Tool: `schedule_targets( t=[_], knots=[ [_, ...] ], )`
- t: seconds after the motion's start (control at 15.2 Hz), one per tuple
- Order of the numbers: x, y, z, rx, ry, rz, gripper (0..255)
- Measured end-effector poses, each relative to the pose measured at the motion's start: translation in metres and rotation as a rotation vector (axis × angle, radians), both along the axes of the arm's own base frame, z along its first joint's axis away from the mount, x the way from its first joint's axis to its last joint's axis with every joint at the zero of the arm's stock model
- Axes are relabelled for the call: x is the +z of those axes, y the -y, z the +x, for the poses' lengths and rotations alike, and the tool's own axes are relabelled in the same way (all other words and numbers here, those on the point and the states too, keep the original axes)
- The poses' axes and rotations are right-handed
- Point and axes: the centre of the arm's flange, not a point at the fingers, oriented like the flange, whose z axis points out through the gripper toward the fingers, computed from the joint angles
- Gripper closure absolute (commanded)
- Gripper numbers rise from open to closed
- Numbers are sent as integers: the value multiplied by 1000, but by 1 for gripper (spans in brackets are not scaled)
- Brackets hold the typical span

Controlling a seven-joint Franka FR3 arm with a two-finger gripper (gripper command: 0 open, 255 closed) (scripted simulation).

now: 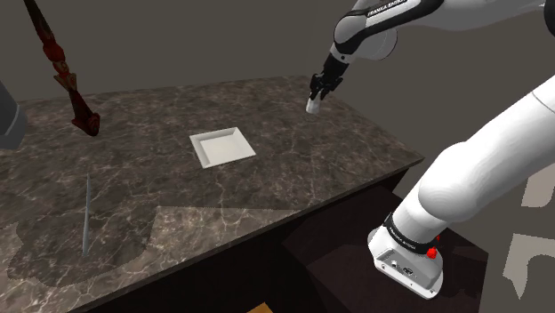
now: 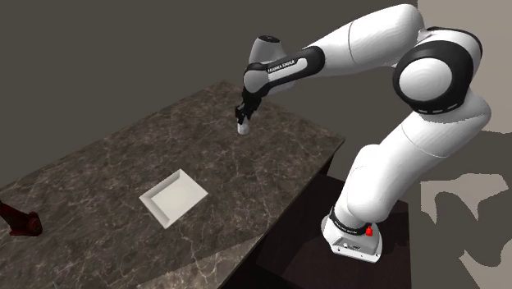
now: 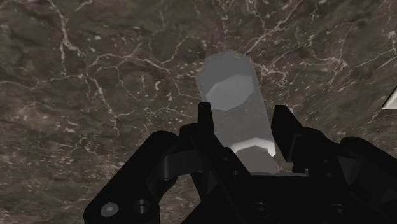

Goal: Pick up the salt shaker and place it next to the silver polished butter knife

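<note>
desk [image 1: 293, 191]: dark marble-like stone, pale veins, smooth, faint sheen | shaker [image 3: 230, 102]: pale grey, half see-through (glass or plastic, cannot tell) | plate [image 1: 222, 147]: plain white, matt | knife [image 1: 86, 213]: dull grey, metal-looking | pincer [image 3: 243, 118]: black, matt | arm [image 2: 361, 37]: white, glossy shells

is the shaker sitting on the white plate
No, the shaker is clasped in the gripper, well apart from the plate.

White square plate [image 1: 222, 147] on marbled counter [image 1: 338, 151] — reddish object [image 1: 64, 76] apart
</note>
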Motion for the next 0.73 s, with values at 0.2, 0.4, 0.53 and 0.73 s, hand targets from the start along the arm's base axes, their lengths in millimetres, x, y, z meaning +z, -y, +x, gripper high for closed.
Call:
schedule_targets(
  t=[0.2, 0.4, 0.53, 0.73],
  knots=[
    [15, 0, 1, 0, 0, 0, 255],
    [30, 0, -1, 0, 0, 0, 255],
    [42, 0, -1, 0, 0, 0, 255],
    [58, 0, -1, 0, 0, 0, 255]
  ],
)
